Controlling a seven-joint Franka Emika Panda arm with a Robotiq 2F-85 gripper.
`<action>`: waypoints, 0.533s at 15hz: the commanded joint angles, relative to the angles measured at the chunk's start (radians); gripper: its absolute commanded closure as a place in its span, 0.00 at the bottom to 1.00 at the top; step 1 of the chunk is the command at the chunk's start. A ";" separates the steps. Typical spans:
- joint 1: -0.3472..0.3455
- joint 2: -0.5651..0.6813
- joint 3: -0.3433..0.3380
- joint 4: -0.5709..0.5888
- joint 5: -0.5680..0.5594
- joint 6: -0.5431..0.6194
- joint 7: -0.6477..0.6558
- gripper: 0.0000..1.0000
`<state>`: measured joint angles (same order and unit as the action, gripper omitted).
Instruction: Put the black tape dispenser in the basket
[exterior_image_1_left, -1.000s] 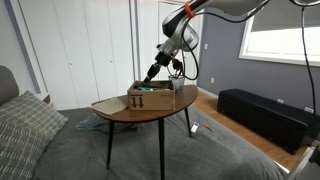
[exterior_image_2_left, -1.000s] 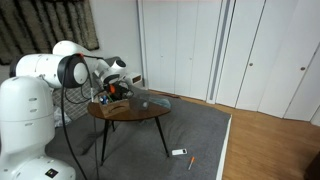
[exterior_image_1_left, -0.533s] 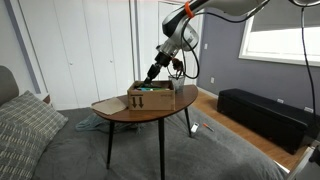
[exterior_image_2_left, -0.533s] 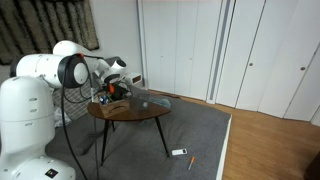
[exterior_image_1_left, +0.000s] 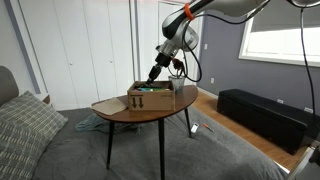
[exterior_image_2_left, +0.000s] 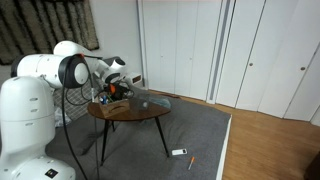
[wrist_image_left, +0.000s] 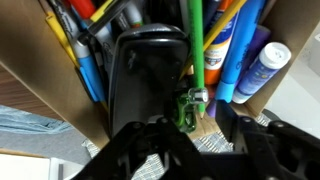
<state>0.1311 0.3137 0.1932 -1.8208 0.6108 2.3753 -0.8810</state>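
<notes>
The black tape dispenser (wrist_image_left: 148, 80) stands inside a brown cardboard box (wrist_image_left: 62, 95) among pens and markers, next to a green pencil (wrist_image_left: 197, 50). My gripper (wrist_image_left: 185, 140) is open and hovers just above the box, its dark fingers on either side of a small green object beside the dispenser without touching it. In both exterior views the gripper (exterior_image_1_left: 152, 73) (exterior_image_2_left: 112, 88) is at the top of the box (exterior_image_1_left: 148, 99) on the round wooden table. A faint see-through shape (exterior_image_2_left: 150, 100) beside the box may be the wire-mesh basket; I cannot tell for sure.
The round table (exterior_image_1_left: 115, 112) stands on thin legs over grey carpet. A white-capped bottle with a blue label and several markers crowd the box. A bed with a plaid pillow (exterior_image_1_left: 25, 125) and a dark bench (exterior_image_1_left: 265, 115) flank the table.
</notes>
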 joint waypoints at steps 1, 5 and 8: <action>-0.002 0.034 0.022 0.041 -0.066 0.054 0.030 0.68; -0.002 0.060 0.046 0.059 -0.101 0.114 0.052 0.66; -0.005 0.077 0.065 0.070 -0.114 0.126 0.076 0.65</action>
<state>0.1336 0.3567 0.2314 -1.7882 0.5349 2.4815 -0.8540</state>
